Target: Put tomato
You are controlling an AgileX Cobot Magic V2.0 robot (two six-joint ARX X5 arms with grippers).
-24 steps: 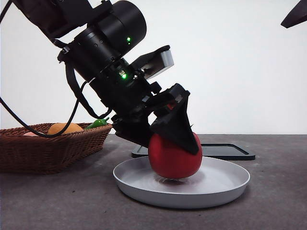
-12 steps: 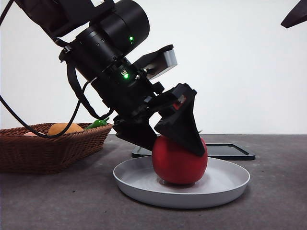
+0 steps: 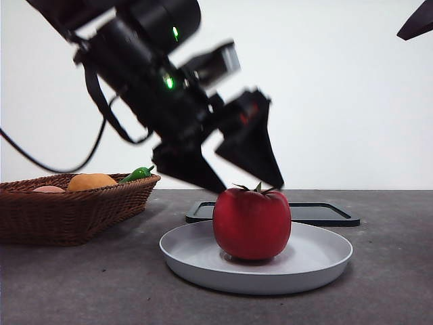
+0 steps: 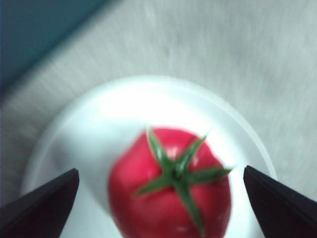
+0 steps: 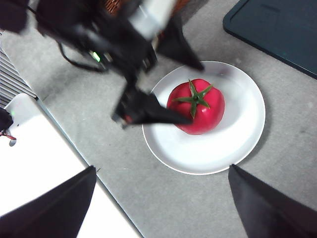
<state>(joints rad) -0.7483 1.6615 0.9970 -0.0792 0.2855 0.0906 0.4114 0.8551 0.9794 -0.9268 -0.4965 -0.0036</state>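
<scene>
- The tomato (image 3: 252, 223) sits upright on the white plate (image 3: 318, 264), stem up, a bit off-centre. Nothing is touching it.
- The left gripper (image 3: 247, 188) has let go: jaws spread wide, tips just above the tomato's shoulders and clear of the skin. The left wrist view agrees, with the fruit (image 4: 171, 198) sitting free between the two dark jaws.
- The right gripper (image 5: 158, 208) waits high up with its jaws apart and nothing in them, looking down on the plate (image 5: 237, 144).
- So I'd call the placing basically done. What's left is the retreat, and the trick is going straight up and away with the jaws wide. A sideways swing could clip the stem or nudge the tomato.
- That matters because the tomato is round and glossy on a smooth, shallow plate, so I'd guess it rolls easily. The low raised rim should catch it.
- Textures: smooth shiny red skin, a spiky green stem star, a matte white plate, a grey speckled tabletop.
- Off to the side are a woven wicker basket (image 3: 74, 210) with an orange fruit (image 3: 91, 181) and a green pepper (image 3: 137, 173), and a flat dark tray (image 3: 325, 213) behind the plate.
</scene>
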